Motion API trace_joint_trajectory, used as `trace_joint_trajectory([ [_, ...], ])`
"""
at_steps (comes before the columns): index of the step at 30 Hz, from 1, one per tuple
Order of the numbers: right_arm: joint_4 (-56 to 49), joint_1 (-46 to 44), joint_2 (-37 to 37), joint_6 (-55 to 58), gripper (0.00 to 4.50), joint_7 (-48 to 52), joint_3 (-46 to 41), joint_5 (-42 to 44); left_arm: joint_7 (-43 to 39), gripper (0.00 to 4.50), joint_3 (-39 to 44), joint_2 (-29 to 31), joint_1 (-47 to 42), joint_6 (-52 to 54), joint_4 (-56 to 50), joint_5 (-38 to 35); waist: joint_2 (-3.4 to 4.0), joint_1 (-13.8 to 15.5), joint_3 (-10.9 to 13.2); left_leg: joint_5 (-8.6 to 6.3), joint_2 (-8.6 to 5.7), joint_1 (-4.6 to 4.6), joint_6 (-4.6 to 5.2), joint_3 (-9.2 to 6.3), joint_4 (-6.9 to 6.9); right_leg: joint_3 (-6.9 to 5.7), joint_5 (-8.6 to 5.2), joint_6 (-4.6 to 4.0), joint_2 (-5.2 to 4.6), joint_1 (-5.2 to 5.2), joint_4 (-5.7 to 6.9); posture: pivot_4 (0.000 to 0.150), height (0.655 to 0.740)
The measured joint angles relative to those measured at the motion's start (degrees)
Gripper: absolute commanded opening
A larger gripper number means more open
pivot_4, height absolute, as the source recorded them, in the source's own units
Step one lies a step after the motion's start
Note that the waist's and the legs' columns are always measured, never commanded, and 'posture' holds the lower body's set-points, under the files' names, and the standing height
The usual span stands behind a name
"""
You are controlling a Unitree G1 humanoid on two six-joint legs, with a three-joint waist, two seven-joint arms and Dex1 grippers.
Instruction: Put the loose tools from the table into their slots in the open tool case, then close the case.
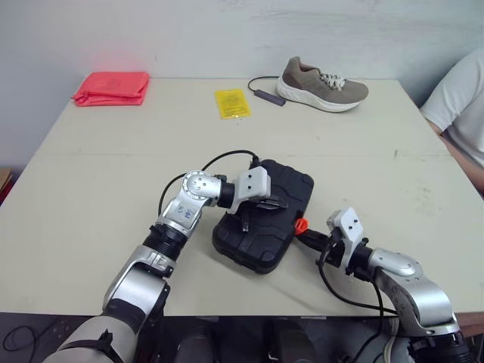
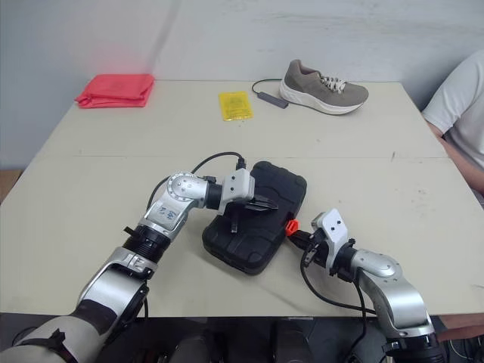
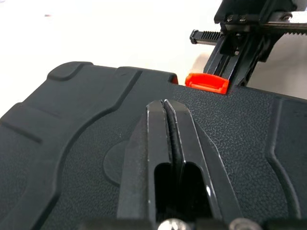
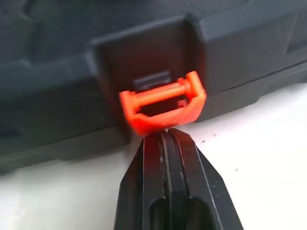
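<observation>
2 robot end effectors meet at 1 closed black plastic tool case (image 1: 291,185) on a beige worktop (image 1: 113,151).
The head views show the case near the worktop's front edge, lid down, with the left end effector (image 1: 274,203) on the lid and the right end effector (image 1: 308,236) at 1 orange plastic latch (image 1: 301,224) on its side. The left wrist view adds that the left fingers are pressed together, empty, flat on the textured lid. The right wrist view adds that the right fingers are likewise together, empty, tips touching the latch's lower edge. Farther back lie 1 folded red cloth (image 1: 111,88), 1 yellow packet (image 1: 231,103), 1 grey-brown sneaker (image 1: 321,85) and 1 black cable (image 1: 265,92), before a plain white wall (image 1: 227,30). 1 person in a white shirt (image 1: 461,98) sits at the right.
</observation>
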Motion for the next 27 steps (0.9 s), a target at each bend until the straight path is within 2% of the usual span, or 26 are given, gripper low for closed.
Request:
trace_joint_trajectory([
  [6,-0.97,-0.04,-0.84,1.10,0.00,-0.06,-0.82,0.29,-0.37,0.03,0.00,-0.34,-1.28,-2.06,3.07,0.02,0.14,0.00,-0.08,-0.01,-0.03,0.00,0.04,-0.03,-0.01,0.00,0.00,0.00,-0.04,0.01,0.00,0.150,0.7400],
  [12,-7.60,-3.51,-4.82,7.01,0.00,-0.07,-2.71,2.42,-0.35,0.03,-0.02,-0.12,-1.34,-3.70,5.06,0.52,0.34,-0.18,-0.57,-0.08,-0.02,0.20,0.14,-0.03,-0.19,0.00,0.00,0.00,-0.07,0.13,-0.06,0.150,0.7400],
  [14,-10.42,-6.38,-4.49,8.13,0.00,0.00,-2.92,4.79,-0.13,0.03,-0.31,-0.53,-1.32,-4.22,5.60,0.98,0.37,-0.09,-0.64,-0.09,-0.03,0.72,0.12,-0.07,-0.53,-0.01,-0.05,-0.09,-0.08,0.67,-0.28,0.150,0.7400],
  [16,-11.32,-7.75,-4.48,8.45,0.00,0.00,-2.83,5.59,0.09,0.03,-0.64,-0.91,-1.32,-4.66,5.77,1.22,0.41,-0.02,-0.80,-0.15,0.05,0.84,0.02,-0.27,-0.65,-0.02,-0.07,-0.13,-0.10,0.94,-0.58,0.150,0.7400],
  [22,-11.51,-4.77,-8.23,7.33,0.00,1.74,-3.65,5.34,0.39,0.03,2.32,-1.74,-0.30,-10.94,7.58,-1.27,0.29,0.19,-0.82,-0.18,0.00,0.70,0.05,-0.44,-0.63,0.00,-0.08,-0.14,-0.33,0.94,-0.64,0.150,0.7400],
  [25,-13.56,-1.11,-13.68,6.95,0.95,3.59,-10.20,6.35,-1.21,0.82,6.74,-1.22,2.25,-13.72,6.78,-6.23,0.28,-0.03,-0.48,-0.15,0.03,0.57,0.04,-0.48,-0.63,-0.02,-0.08,-0.15,-0.33,0.83,-0.61,0.150,0.7400],
  [27,-14.30,3.24,-17.56,4.90,1.90,6.39,-15.42,6.05,-3.49,1.72,9.94,2.52,4.46,-11.78,4.01,-10.05,0.18,-0.23,-0.12,-0.10,0.09,0.48,-0.08,-0.50,-0.71,-0.02,-0.11,-0.20,-0.14,0.72,-0.62,0.150,0.7400],
])
